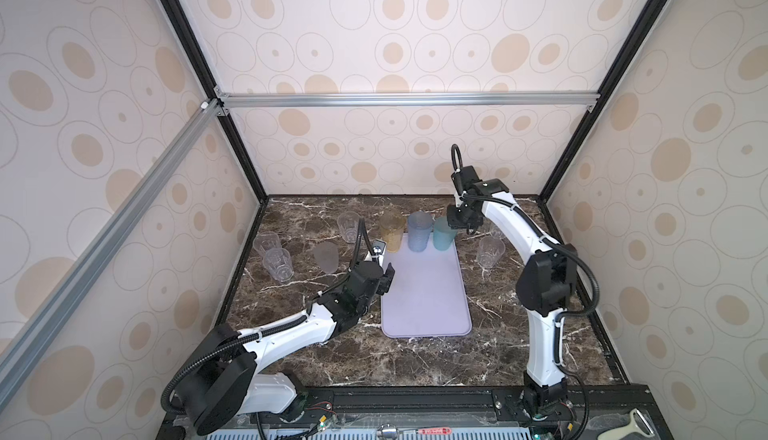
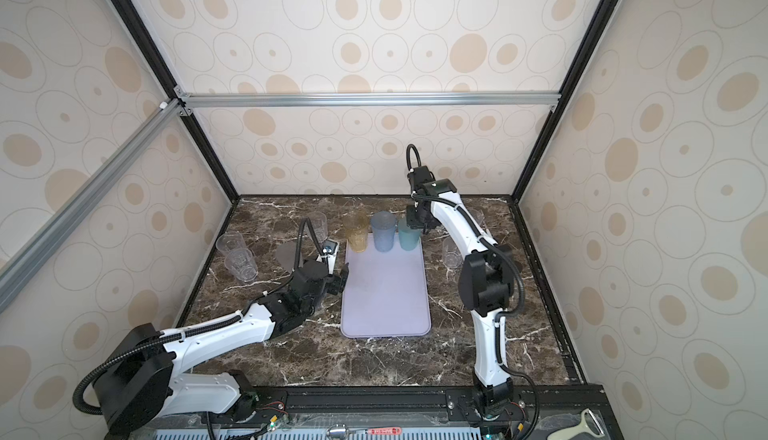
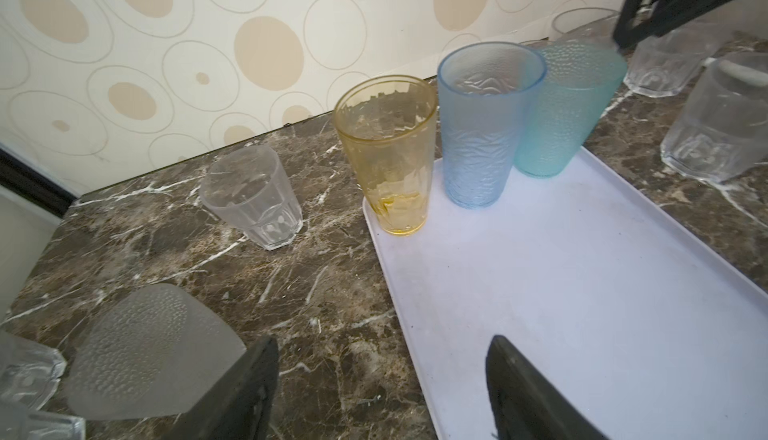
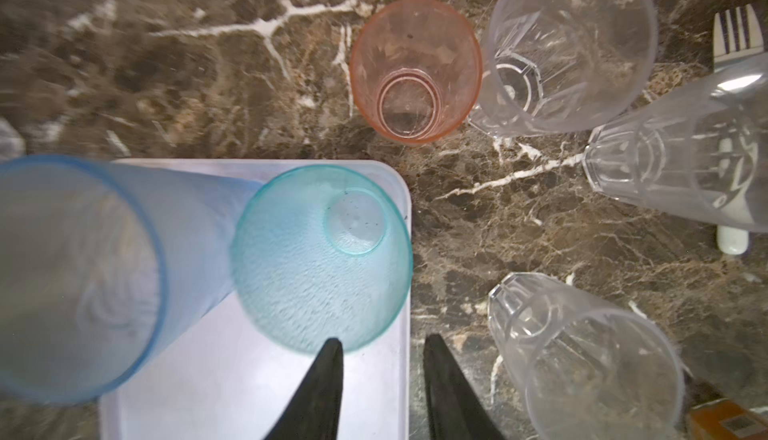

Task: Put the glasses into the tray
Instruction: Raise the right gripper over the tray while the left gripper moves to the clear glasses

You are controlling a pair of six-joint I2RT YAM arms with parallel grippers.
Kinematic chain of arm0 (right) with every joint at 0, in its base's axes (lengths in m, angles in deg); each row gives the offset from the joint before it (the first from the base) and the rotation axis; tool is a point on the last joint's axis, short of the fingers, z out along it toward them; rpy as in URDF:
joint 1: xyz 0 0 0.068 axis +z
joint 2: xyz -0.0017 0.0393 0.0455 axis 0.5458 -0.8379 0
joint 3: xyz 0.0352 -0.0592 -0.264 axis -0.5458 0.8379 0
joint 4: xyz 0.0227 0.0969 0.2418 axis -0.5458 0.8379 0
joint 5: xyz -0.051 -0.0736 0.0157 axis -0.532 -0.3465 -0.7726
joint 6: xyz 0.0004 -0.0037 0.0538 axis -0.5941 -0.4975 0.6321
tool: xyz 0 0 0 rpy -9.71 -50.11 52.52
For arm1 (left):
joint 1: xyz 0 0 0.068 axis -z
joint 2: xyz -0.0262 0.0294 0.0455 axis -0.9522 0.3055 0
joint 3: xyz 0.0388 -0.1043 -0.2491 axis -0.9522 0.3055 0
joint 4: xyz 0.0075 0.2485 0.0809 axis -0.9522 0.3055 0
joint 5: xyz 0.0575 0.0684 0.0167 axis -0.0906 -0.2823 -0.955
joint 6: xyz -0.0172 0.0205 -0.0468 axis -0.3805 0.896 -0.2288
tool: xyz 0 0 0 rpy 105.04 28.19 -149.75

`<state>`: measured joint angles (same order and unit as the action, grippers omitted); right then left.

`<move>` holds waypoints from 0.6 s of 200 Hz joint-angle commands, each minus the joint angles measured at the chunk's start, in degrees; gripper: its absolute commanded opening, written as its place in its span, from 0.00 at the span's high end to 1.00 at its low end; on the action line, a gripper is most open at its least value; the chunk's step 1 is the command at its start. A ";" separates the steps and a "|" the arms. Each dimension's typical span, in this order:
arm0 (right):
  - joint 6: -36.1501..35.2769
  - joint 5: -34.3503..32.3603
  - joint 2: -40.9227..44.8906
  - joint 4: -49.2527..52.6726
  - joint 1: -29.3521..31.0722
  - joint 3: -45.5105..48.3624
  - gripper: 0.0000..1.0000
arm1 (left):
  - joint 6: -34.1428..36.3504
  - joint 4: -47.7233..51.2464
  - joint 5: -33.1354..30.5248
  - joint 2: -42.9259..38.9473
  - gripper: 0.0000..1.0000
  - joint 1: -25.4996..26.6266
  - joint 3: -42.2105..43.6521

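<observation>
The teal glass (image 4: 320,259) stands in the far right corner of the tray (image 1: 428,292). The right gripper (image 4: 384,340) straddles its rim, jaws parted. The left gripper (image 3: 382,339) has its jaws wide and empty. The glass is probably light, stiff and slick, so pinch the rim.

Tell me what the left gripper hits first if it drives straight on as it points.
Probably the amber glass in the tray's far corner; the left gripper straddles the tray's rim, aimed along it. If tilted downward, it may touch the rim first.
</observation>
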<state>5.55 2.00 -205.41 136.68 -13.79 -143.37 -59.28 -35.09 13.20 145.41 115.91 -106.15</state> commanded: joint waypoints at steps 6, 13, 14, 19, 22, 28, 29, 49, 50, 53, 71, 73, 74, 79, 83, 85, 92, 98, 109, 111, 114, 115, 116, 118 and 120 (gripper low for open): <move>5.37 5.00 10.26 -8.43 2.34 9.40 0.63 | -0.82 7.86 -3.09 0.29 0.23 -2.49 -7.17; 6.13 5.50 12.10 -10.26 3.18 11.92 0.63 | -0.73 9.36 -2.22 0.08 0.23 -3.75 -8.26; 6.23 5.50 12.33 -10.47 3.37 12.20 0.63 | -0.73 9.55 -2.11 0.10 0.23 -3.86 -8.34; 6.83 5.73 13.31 -11.33 4.00 13.55 0.63 | -0.64 10.68 -1.20 -0.11 0.23 -5.06 -9.11; 7.19 5.88 13.82 -11.83 4.45 14.35 0.63 | -0.65 11.18 -0.68 -0.26 0.23 -5.78 -9.54; 7.61 6.29 14.65 -12.60 5.38 15.64 0.63 | -0.73 12.62 0.58 -0.68 0.24 -7.28 -10.37; 7.58 6.38 14.75 -12.74 5.48 15.82 0.63 | -0.81 12.85 0.70 -0.81 0.24 -7.39 -10.45; 8.35 6.52 16.10 -13.67 8.55 18.46 0.63 | -1.94 16.35 4.96 -2.94 0.24 -13.29 -12.10; 8.39 6.59 16.13 -13.84 8.78 18.59 0.63 | -1.99 16.43 5.17 -3.08 0.24 -13.69 -12.15; 8.48 6.60 16.28 -14.23 9.21 18.98 0.63 | -2.14 16.88 5.89 -3.45 0.25 -14.63 -12.19; 9.04 6.70 16.36 -15.38 11.41 20.66 0.63 | -3.74 19.26 10.57 -5.49 0.25 -21.21 -12.70; 8.98 6.84 16.30 -15.46 11.57 20.77 0.63 | -3.85 19.61 11.03 -5.68 0.26 -21.95 -12.72; 8.97 6.88 16.27 -15.49 11.70 20.80 0.63 | -4.00 19.73 11.29 -5.77 0.26 -22.28 -12.77; 9.16 7.09 16.14 -15.47 12.16 20.91 0.62 | -4.53 20.59 12.47 -6.19 0.26 -24.08 -13.00; 9.26 7.16 15.92 -15.47 12.59 21.00 0.62 | -4.83 21.16 13.29 -6.48 0.26 -25.39 -13.05; 9.30 7.22 15.88 -15.55 12.72 21.07 0.62 | -4.96 21.39 13.71 -6.58 0.26 -26.05 -13.01; 9.31 7.39 15.60 -15.90 13.45 21.40 0.62 | -5.51 22.16 14.68 -7.04 0.27 -27.93 -12.82; 9.29 7.49 15.40 -15.97 13.97 21.45 0.62 | -5.95 22.76 15.22 -7.24 0.27 -29.62 -12.71; 9.05 7.27 14.99 -16.29 14.92 21.73 0.62 | -6.26 23.82 16.43 -7.30 0.27 -32.15 -12.15; 9.12 7.20 14.90 -16.37 15.08 21.80 0.62 | -6.32 23.94 16.74 -7.27 0.27 -32.53 -12.06; 9.02 7.21 14.78 -16.47 15.30 21.80 0.62 | -6.42 24.05 17.09 -7.26 0.27 -33.29 -11.81; 9.04 7.20 14.77 -16.47 15.36 21.84 0.62 | -6.43 24.06 17.35 -7.22 0.27 -33.53 -11.74; 8.95 7.10 14.76 -16.48 15.44 21.87 0.62 | -6.52 24.06 17.52 -7.20 0.27 -33.83 -11.66; 8.96 7.03 14.67 -16.57 15.50 21.88 0.62 | -6.59 24.07 17.91 -7.16 0.27 -34.29 -11.58; 8.89 7.03 14.60 -16.57 15.62 21.95 0.62 | -6.67 24.07 18.30 -7.04 0.27 -34.80 -11.41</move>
<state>13.79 8.98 -189.71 121.62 0.46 -122.04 -63.34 -15.66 25.63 138.74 85.29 -116.79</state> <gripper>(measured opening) 0.379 0.731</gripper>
